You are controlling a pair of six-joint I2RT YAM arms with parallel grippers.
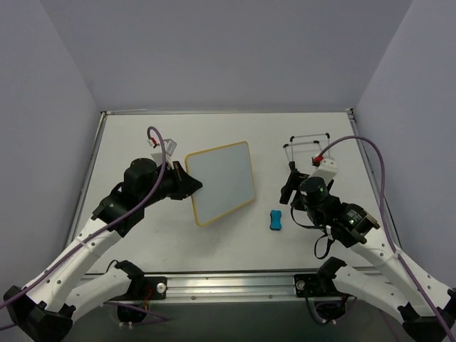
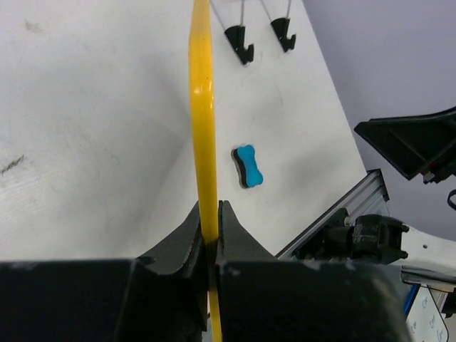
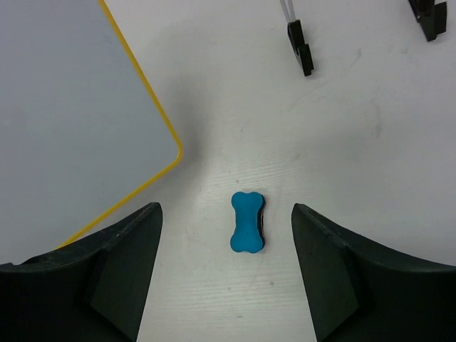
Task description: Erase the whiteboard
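Note:
The whiteboard [image 1: 222, 182], white with a thin yellow frame, shows no writing on its face. My left gripper [image 1: 194, 184] is shut on its left edge; the left wrist view shows the yellow frame [image 2: 201, 107] edge-on, pinched between the fingers [image 2: 209, 210]. The small blue bone-shaped eraser [image 1: 276, 219] lies on the table to the right of the board. My right gripper [image 1: 288, 192] is open and empty, hovering over the eraser [image 3: 247, 221], which sits well below its spread fingers [image 3: 224, 210]. The board's near right corner [image 3: 64, 107] shows at the left.
A thin wire stand with black feet [image 1: 308, 146] stands behind my right gripper, also in the right wrist view [image 3: 301, 46] and left wrist view [image 2: 242, 43]. An aluminium rail [image 1: 228, 281] runs along the table's near edge. Grey walls surround the table.

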